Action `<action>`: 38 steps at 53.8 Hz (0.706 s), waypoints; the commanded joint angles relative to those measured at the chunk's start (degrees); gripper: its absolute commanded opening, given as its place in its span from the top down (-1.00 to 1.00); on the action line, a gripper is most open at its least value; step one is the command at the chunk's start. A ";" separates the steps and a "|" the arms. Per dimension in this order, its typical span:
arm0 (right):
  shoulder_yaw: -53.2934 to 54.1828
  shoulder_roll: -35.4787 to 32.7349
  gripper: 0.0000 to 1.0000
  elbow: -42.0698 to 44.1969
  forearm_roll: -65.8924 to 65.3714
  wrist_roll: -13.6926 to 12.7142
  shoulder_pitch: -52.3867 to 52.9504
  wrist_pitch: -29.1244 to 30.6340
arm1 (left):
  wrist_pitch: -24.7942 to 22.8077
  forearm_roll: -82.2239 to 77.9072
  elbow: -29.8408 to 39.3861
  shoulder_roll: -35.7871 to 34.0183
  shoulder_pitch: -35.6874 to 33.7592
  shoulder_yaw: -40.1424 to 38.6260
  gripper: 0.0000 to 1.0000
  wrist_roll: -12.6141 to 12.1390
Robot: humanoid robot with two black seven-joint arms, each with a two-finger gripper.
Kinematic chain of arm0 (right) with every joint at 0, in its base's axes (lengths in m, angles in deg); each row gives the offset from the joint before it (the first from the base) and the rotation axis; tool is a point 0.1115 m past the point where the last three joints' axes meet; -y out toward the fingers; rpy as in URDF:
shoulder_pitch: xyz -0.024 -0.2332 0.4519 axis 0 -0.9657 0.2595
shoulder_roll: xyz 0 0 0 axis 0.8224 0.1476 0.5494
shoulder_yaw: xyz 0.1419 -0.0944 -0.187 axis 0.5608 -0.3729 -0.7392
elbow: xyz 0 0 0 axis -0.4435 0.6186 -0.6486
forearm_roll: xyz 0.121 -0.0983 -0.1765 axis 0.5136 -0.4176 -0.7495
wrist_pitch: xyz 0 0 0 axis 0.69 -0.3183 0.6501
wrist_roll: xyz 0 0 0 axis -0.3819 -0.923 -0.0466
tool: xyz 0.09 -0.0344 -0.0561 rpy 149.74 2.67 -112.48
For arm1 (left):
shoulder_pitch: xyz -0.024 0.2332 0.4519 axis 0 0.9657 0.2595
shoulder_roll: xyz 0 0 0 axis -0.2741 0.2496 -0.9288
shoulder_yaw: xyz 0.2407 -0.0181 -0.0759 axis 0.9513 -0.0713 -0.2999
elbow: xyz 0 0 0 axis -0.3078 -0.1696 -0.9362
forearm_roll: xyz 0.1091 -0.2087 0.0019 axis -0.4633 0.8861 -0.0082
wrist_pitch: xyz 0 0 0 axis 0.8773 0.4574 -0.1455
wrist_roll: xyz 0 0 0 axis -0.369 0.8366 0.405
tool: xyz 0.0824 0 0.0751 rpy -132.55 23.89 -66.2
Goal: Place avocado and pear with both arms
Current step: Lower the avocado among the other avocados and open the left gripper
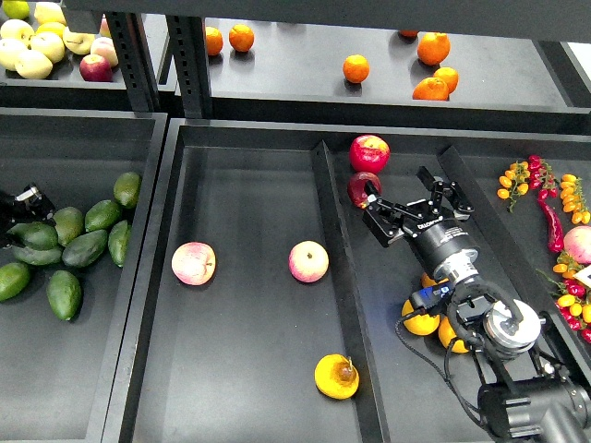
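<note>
Head view shows my right jaws (407,205) spread wide and holding nothing, hovering just right of the divider (337,258) that splits the middle tray, beside a dark red fruit (362,187) and a red apple (369,152) at the divider's far end. My left jaws (20,205) sit small and dark at the left edge, and I cannot tell how far they are open or whether they grip anything. Avocados lie heaped well left of the divider in the left-hand tray; the avocado (84,247) near the top of that heap looks the easiest to reach. I judge it firm, smooth and a little slippery, so I would pinch it across its widest belly, not its tapered end. The pear (337,376) rests just left of the divider at its near end, dark spot facing up. It seems plump, moderately heavy and prone to bruise or roll, so a gentle hold across its middle suits best. Two pink apples (194,263) lie left of the divider, apart from the pear. Its raised edge stands between my right jaws and the pear, and oranges (421,320) lie under my right arm.
</note>
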 commanded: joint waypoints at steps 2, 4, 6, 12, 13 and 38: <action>-0.06 0.00 -0.99 0.02 0.03 0.00 0.08 0.10 | 0.00 -0.37 -3.43 3.19 1.16 -0.44 0.78 0.00; -0.06 0.00 -0.99 -0.07 -0.05 0.00 0.08 0.10 | 0.00 -0.37 -3.79 3.54 1.33 -0.52 0.78 0.00; -0.06 0.00 -0.99 -0.07 -0.05 0.00 0.08 0.10 | 0.00 -0.37 -4.14 4.15 1.60 -0.52 0.76 0.00; -0.06 0.00 -0.99 -0.16 -0.05 0.00 0.08 0.10 | 0.00 -0.46 -4.93 5.65 2.65 -0.61 0.73 0.00; -0.06 0.00 -0.99 -0.07 -0.05 0.00 0.08 0.10 | 0.00 -0.54 -5.02 5.83 2.74 -0.61 0.73 0.00; 0.20 0.00 -0.99 -0.16 -0.05 0.08 -0.01 0.80 | 0.00 -5.12 -7.57 10.31 6.69 -2.02 0.59 0.00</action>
